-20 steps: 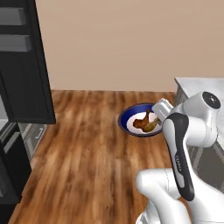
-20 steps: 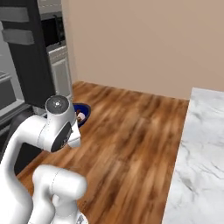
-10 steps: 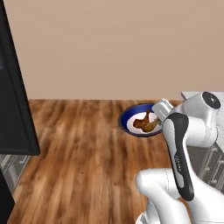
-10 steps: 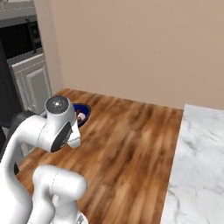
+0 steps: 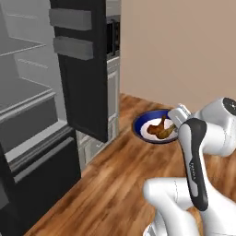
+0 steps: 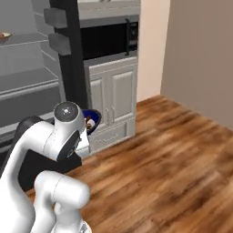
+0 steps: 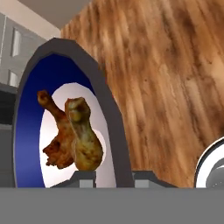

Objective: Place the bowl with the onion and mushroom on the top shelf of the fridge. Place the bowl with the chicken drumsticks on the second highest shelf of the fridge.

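Note:
My gripper (image 5: 177, 116) is shut on the near rim of a blue bowl (image 5: 144, 124) with a white inside, held tilted above the wooden floor. Two brown chicken drumsticks (image 5: 161, 129) lie in it. In the hand view the drumsticks (image 7: 83, 135) lie in the bowl (image 7: 26, 122), and its dark rim passes between my fingertips (image 7: 87, 176). From the right base view the bowl (image 6: 93, 119) peeks out behind my arm. The open fridge (image 5: 27, 97) stands to the left with grey shelves. A small object (image 6: 3, 35) sits on an upper shelf, cut off by the frame edge.
The fridge's dark open door (image 5: 85, 69) juts out between the shelves and the bowl. Behind it stand a built-in microwave (image 6: 107, 38) and white cabinet doors (image 6: 113, 100). Wooden floor (image 6: 173, 150) lies open to the right, up to a beige wall.
The whole picture has swung round with the base: the open fridge, its door and the cabinets now stand in front. The bowl stays in my gripper as before.

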